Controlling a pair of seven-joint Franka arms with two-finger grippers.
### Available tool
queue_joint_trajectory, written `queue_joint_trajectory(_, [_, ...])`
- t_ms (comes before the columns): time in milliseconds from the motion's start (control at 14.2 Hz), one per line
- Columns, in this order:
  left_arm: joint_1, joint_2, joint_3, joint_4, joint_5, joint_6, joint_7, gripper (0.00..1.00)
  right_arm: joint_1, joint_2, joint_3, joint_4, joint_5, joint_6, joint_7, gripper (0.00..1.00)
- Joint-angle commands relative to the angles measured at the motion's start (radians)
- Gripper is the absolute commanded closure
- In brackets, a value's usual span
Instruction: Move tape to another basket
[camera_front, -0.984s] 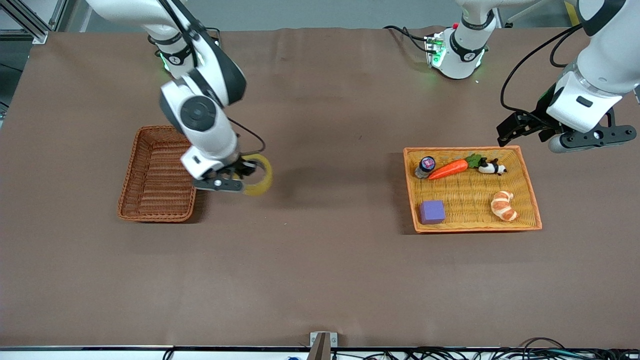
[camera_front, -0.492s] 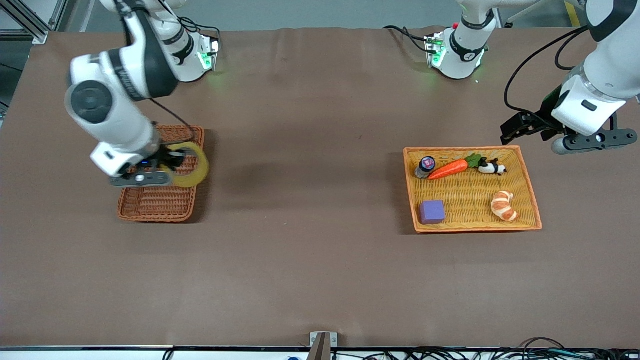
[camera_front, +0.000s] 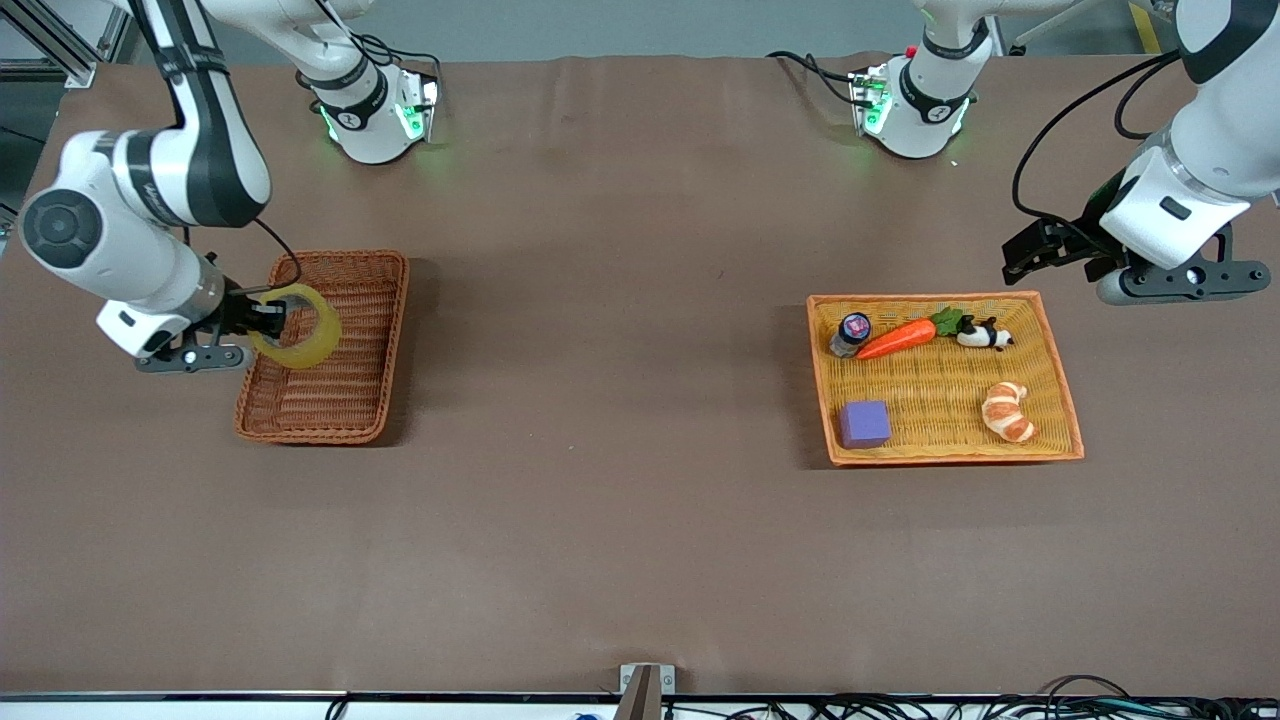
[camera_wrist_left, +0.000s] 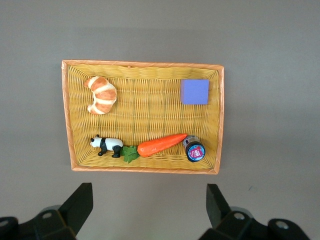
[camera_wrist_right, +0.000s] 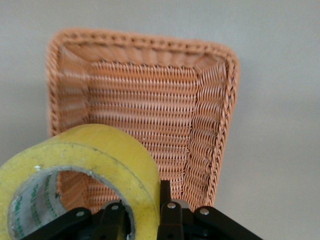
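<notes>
My right gripper (camera_front: 268, 318) is shut on the wall of the yellowish tape roll (camera_front: 297, 327) and holds it up over the reddish-brown wicker basket (camera_front: 352, 400), above the basket's side toward the right arm's end of the table. In the right wrist view the tape (camera_wrist_right: 107, 160) fills the lower corner, one finger inside its grey core and one outside, my right gripper (camera_wrist_right: 145, 212) clamped on it, with the basket (camera_wrist_right: 210, 125) below. My left gripper (camera_front: 1060, 262) is open and empty, up in the air beside the orange-yellow tray (camera_front: 1060, 375); it also shows in the left wrist view (camera_wrist_left: 149, 210).
The orange-yellow tray (camera_wrist_left: 145, 110) holds a croissant (camera_front: 1007, 410), a purple cube (camera_front: 864, 423), a toy carrot (camera_front: 900, 337), a panda figure (camera_front: 984, 335) and a small capped jar (camera_front: 851, 331). A brown cloth (camera_front: 620, 500) covers the table.
My right arm has swung the tape toward the right arm's end of the table, from beside the basket to over it. My left gripper has barely moved.
</notes>
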Motion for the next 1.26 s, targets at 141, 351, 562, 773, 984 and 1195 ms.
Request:
queue_joint_trajectory(141, [-0.002,-0.018,-0.005,0.017,-0.002,-0.016,0.004,0.0,0.002,0.094,-0.03,-0.089,0.017,0.141,-0.037,0.98])
queue_joint_trajectory(351, [-0.007,-0.016,-0.007,0.009,0.029,-0.012,-0.012,0.01,-0.009,0.169,-0.03,-0.119,0.023,0.248,-0.038,0.97])
queue_joint_trajectory(562, [-0.002,-0.021,-0.01,0.01,0.044,-0.01,-0.041,0.01,-0.01,0.2,-0.03,-0.147,0.029,0.316,-0.041,0.91])
queue_joint_trajectory(773, [-0.004,-0.021,-0.014,0.012,0.044,-0.01,-0.042,0.01,-0.009,0.214,-0.03,-0.115,0.029,0.307,-0.04,0.1])
queue_joint_trajectory(984, [-0.004,-0.02,-0.023,0.006,0.044,-0.01,-0.042,0.01,-0.006,0.109,-0.022,-0.061,0.029,0.235,-0.038,0.0])
queue_joint_trajectory(1195, [-0.005,-0.013,-0.025,0.006,0.044,-0.009,-0.044,0.01,-0.006,0.019,-0.007,0.066,0.029,0.145,-0.027,0.0])
